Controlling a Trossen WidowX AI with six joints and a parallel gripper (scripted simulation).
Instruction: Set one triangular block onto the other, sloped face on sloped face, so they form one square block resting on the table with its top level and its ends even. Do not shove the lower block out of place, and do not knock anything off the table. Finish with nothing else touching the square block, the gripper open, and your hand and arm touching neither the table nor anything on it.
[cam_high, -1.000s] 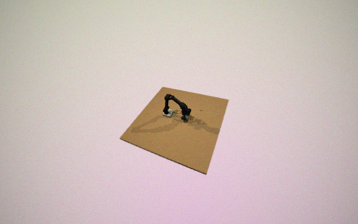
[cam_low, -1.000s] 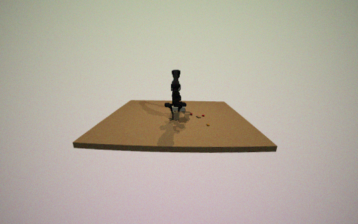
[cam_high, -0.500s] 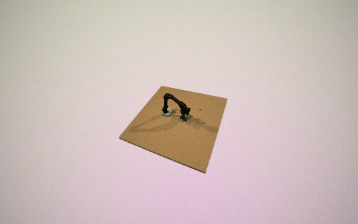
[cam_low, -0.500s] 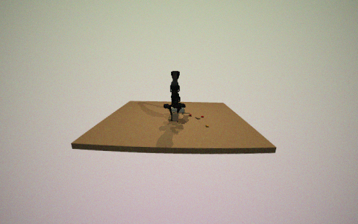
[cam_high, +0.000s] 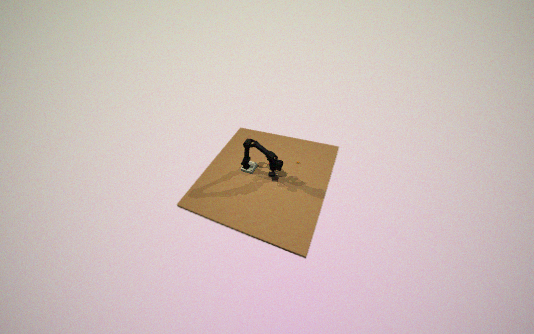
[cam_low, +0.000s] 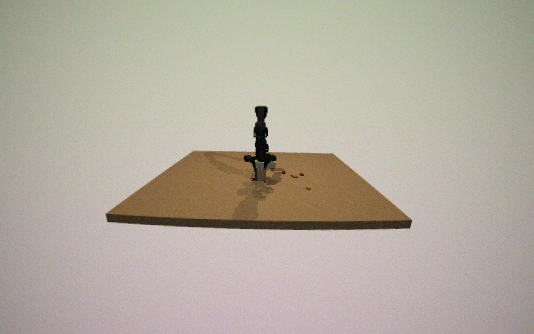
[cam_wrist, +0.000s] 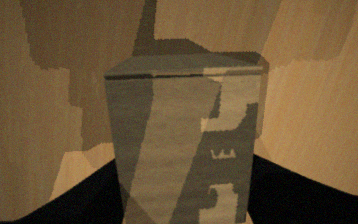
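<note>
My gripper (cam_high: 273, 175) (cam_low: 260, 173) (cam_wrist: 181, 158) points down, low over the table, and is shut on a grey triangular block (cam_wrist: 170, 130). The black fingers are at its left and right sides in the wrist view. A dark thin line crosses near the block's far edge; beyond it lies a narrow grey strip (cam_wrist: 172, 65), which looks like part of the other block. How well the sloped faces meet is hidden. In the exterior view the grey blocks (cam_low: 260, 174) show as one upright shape; I cannot tell them apart there.
The brown table (cam_high: 240, 215) (cam_low: 165, 200) carries the arm's pale base (cam_high: 249, 167). In the exterior view, two small red things (cam_low: 283, 172) (cam_low: 301, 174), a small greyish piece (cam_low: 294, 176) and a small orange piece (cam_low: 308, 188) lie right of the gripper.
</note>
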